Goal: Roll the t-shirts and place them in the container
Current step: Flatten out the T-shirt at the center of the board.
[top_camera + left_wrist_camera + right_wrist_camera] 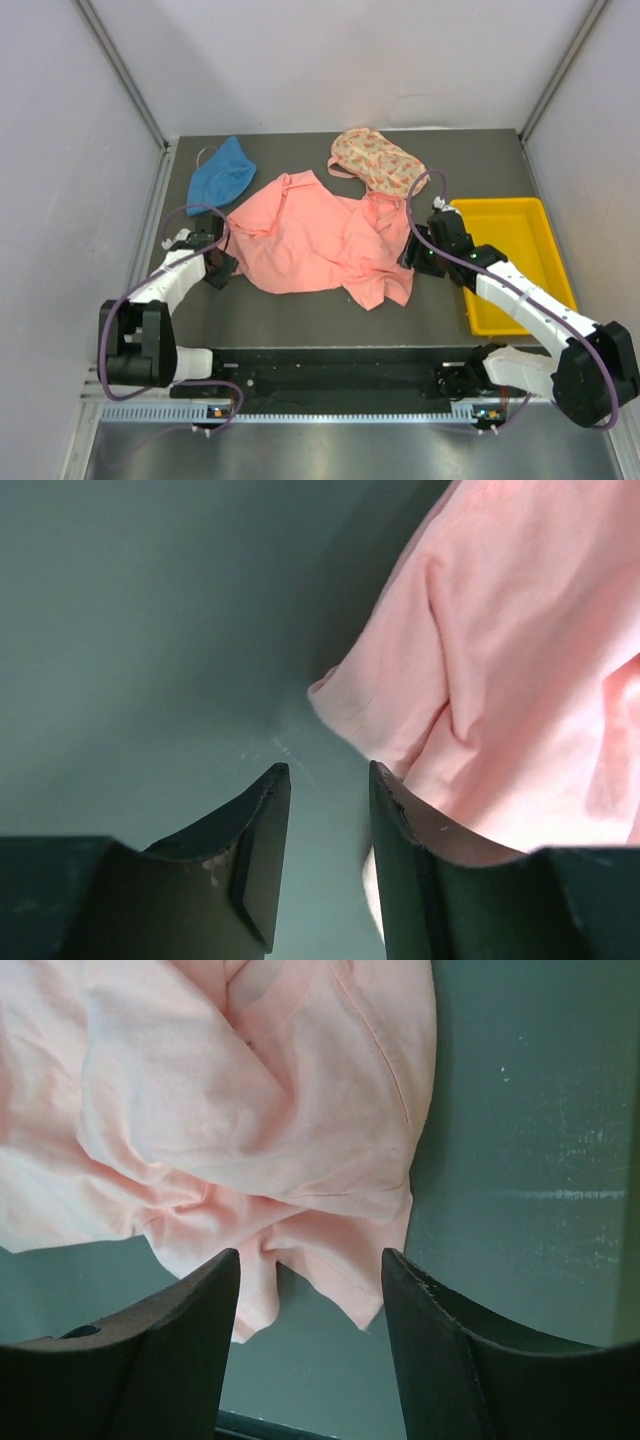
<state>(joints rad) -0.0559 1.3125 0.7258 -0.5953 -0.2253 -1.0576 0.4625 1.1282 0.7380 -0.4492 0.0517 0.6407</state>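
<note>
A salmon-pink t-shirt [320, 240] lies crumpled in the middle of the dark table. A blue t-shirt [220, 173] lies bunched at the back left and a cream floral t-shirt [375, 160] at the back middle. My left gripper [222, 262] is open and empty at the pink shirt's left edge; its wrist view shows a pink sleeve corner [350, 705] just beyond its fingertips [265, 800]. My right gripper [412, 258] is open and empty at the shirt's right edge, with a pink hem corner [340, 1280] between its fingers [420, 1300].
A yellow tray [510, 265] stands at the right of the table, close behind my right arm. Grey walls enclose the table on the left, back and right. The table's front edge runs just ahead of the arm bases.
</note>
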